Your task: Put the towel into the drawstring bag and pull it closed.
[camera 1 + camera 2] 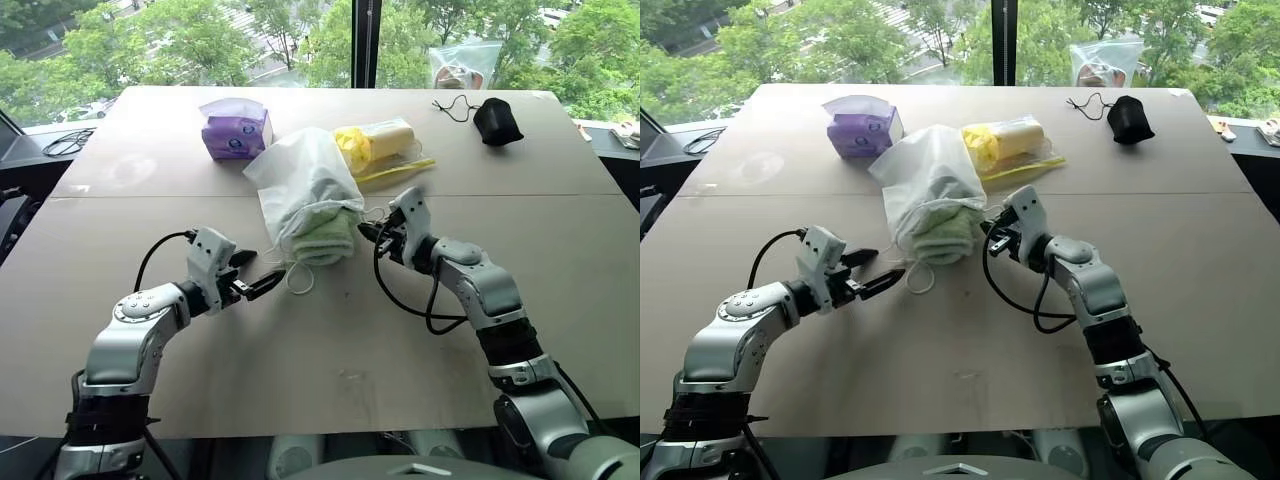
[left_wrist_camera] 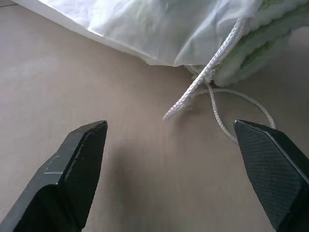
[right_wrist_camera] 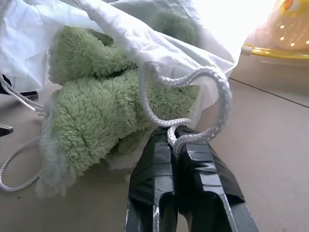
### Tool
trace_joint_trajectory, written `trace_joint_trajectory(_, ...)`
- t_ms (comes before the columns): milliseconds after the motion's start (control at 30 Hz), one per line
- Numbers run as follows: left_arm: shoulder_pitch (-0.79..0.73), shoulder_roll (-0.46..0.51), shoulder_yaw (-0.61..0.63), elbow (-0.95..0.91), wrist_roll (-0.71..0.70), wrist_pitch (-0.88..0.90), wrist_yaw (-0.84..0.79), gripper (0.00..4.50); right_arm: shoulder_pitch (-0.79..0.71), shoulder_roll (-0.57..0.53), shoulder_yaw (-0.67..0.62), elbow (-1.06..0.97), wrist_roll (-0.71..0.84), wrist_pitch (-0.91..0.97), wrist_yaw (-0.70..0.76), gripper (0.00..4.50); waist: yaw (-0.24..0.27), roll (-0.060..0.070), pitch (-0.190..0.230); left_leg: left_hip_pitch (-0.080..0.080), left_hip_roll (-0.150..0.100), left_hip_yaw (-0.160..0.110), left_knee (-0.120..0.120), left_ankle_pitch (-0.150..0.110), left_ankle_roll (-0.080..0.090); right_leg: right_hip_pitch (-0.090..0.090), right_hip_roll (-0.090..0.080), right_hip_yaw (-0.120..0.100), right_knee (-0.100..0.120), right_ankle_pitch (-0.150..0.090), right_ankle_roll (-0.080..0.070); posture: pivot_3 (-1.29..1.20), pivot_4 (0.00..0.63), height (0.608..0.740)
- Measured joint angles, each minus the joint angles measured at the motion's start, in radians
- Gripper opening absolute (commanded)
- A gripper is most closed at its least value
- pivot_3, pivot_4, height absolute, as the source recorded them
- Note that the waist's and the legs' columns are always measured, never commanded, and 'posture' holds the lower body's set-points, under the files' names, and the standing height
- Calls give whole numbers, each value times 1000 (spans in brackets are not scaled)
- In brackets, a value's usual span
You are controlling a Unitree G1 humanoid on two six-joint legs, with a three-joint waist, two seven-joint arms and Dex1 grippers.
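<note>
The white drawstring bag point(image 1: 305, 180) lies at the table's middle with its mouth toward me. The pale green towel point(image 1: 325, 240) sits inside, bulging out of the mouth point(image 3: 96, 111). My right gripper point(image 1: 372, 232) is at the mouth's right side, shut on a loop of the bag's white cord point(image 3: 212, 77). My left gripper point(image 1: 262, 283) hovers low over the table just left of the mouth, open and holding nothing. Its black fingers point(image 2: 77, 164) stand wide apart, short of the other cord loop point(image 2: 203, 82), which lies loose on the table.
Behind the bag stand a purple tissue pack point(image 1: 235, 130) and a yellow plastic-wrapped bundle point(image 1: 380, 140). A black pouch with a cord point(image 1: 496, 120) and a clear zip bag point(image 1: 465, 65) lie at the far right. A seam crosses the table point(image 1: 120, 195).
</note>
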Motion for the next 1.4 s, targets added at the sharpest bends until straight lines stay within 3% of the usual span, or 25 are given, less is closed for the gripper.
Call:
trace_joint_trajectory(33, -11, -5, -5, 10, 14, -18, 15, 3817, 1, -3, 0, 0, 0, 2, -3, 0, -6, 0, 0, 0, 0, 0, -1, 0, 0, 0, 0, 0, 0, 0, 0, 0, 150, 740)
trace_joint_trajectory(67, -14, -9, -7, 15, 22, -30, 23, 3817, 2, -4, 0, 0, 0, 2, -5, 0, -8, 0, 0, 0, 0, 0, -1, 0, 0, 0, 0, 0, 0, 0, 0, 0, 150, 740)
trace_joint_trajectory(167, -8, -56, -50, 38, 63, -130, 50, 2565, 7, -6, -3, -12, 0, 4, -19, 0, -12, 0, 0, 0, 0, 1, -1, 0, 0, 0, 0, 1, -1, 0, 0, 0, 150, 740)
trace_joint_trajectory(200, -8, -56, -50, 38, 63, -131, 50, 2405, 7, -6, -3, -13, 0, 4, -19, 0, -12, 0, 0, 0, 0, 1, -1, 0, 0, 0, 0, 1, -1, 0, 0, 0, 150, 740)
trace_joint_trajectory(233, 5, -57, -49, 43, 82, -179, 57, 2303, 7, -6, -3, -20, 2, 4, -25, 0, -13, 0, 0, 0, 0, 1, -1, 0, 0, 0, 0, 1, -1, 0, 0, 0, 150, 740)
trace_joint_trajectory(300, 28, -73, -43, 71, 138, -331, 98, 1506, 7, -13, -15, -30, 4, 3, -36, 0, -11, 0, 0, 0, 0, 1, -1, 0, 0, 0, 0, 1, -1, 0, 0, 0, 150, 740)
trace_joint_trajectory(400, -16, -91, 34, 125, 192, -511, 210, 154, 6, -45, -18, -48, 3, 9, -33, 0, -4, 0, 1, -1, 0, -1, -1, 0, 0, 0, 0, -1, 0, 0, 0, 0, 150, 740)
trace_joint_trajectory(433, -49, -82, 78, 138, 196, -544, 247, 27, 1, -71, -13, -60, -2, 16, -28, 0, -2, 0, 1, -1, 0, -2, 0, 0, 0, 0, -1, -3, 0, 0, 0, 0, 150, 740)
trace_joint_trajectory(600, -265, 48, 191, 189, 203, -641, 299, 27, -116, -310, 11, -137, -63, 72, 57, 0, 2, 1, 1, -1, -1, 0, 1, 0, 0, 0, -1, -2, -1, 0, 1, 0, 150, 740)
trace_joint_trajectory(800, -570, 141, 176, 362, 209, -665, 291, 27, -327, -444, -40, -189, 44, 145, 224, 0, -5, 0, 4, -3, 0, 0, -1, 0, 0, 0, 2, -4, -4, 0, 0, 0, 150, 740)
trace_joint_trajectory(967, -836, 236, 166, 552, 213, -639, 285, 27, -606, -529, -106, -188, 130, 200, 302, 0, -12, 1, 5, -2, -1, 1, -5, 0, 0, 0, 2, -3, -7, 1, -2, 0, 150, 740)
trace_joint_trajectory(1033, -848, 239, 141, 616, 213, -630, 249, 27, -631, -566, -119, -203, 134, 179, 331, 0, -10, 2, 2, -1, 0, 1, -6, -1, 0, 1, 1, -4, -9, 1, -2, 0, 150, 740)
trace_joint_trajectory(1200, -887, 171, 77, 692, 210, -559, 216, 27, -684, -510, -125, -171, 194, 244, 317, 0, -7, 2, 6, -7, 0, 1, -1, 0, 0, 0, 0, -6, -7, 2, -2, 0, 150, 740)
trace_joint_trajectory(1300, -824, 158, 60, 696, 211, -549, 187, 27, -594, -517, -126, -189, 205, 240, 322, 0, -8, 1, 5, -5, 0, 1, -1, -1, 1, 1, -1, -5, -7, 2, -2, 0, 150, 740)
trace_joint_trajectory(1400, -887, 156, 62, 729, 199, -540, 174, 27, -620, -518, -166, -204, 280, 347, 292, 0, -8, 0, 15, -23, 0, 0, 8, 2, -3, -17, 0, -5, 2, 3, -3, 0, 150, 740)
